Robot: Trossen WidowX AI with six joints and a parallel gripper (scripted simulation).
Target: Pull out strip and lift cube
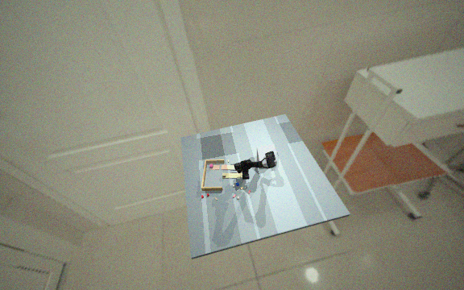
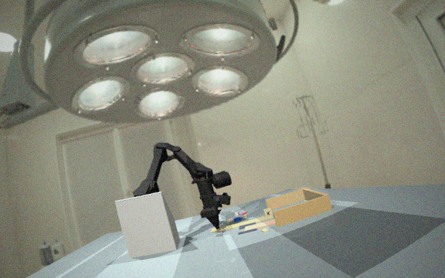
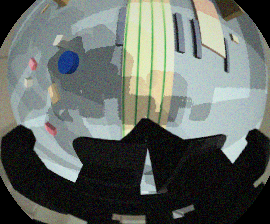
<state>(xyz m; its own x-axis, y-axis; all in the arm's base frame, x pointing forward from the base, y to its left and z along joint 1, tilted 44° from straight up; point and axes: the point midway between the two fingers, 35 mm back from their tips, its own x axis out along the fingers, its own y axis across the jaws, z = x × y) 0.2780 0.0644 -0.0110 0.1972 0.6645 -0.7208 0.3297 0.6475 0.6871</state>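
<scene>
A pale yellow strip with green lines [image 1: 232,176] [image 2: 249,222] [image 3: 145,55] lies in one piece, its far part outside the wooden frame's open side. The labelled cube [image 1: 224,176] [image 2: 268,212], marked K, sits on the strip's far end; the wrist view does not show it. A second strip [image 1: 225,167] [image 3: 210,37], salmon and cream, lies beside it and reaches into the frame. My gripper [image 1: 245,176] [image 2: 219,228] [image 3: 144,121] is shut with nothing between its fingers. Its tips are low at the yellow strip's near end; whether they touch it is hard to tell.
The wooden frame [image 1: 204,175] [image 2: 304,211] stands beyond the strips. A magenta piece [image 1: 211,166] is inside it. A blue disc [image 1: 238,184] [image 2: 238,219] [image 3: 68,62] and several small pieces lie to one side. Dark bars [image 3: 179,33] lie between the strips. A white box [image 2: 147,228] stands near the arm's base.
</scene>
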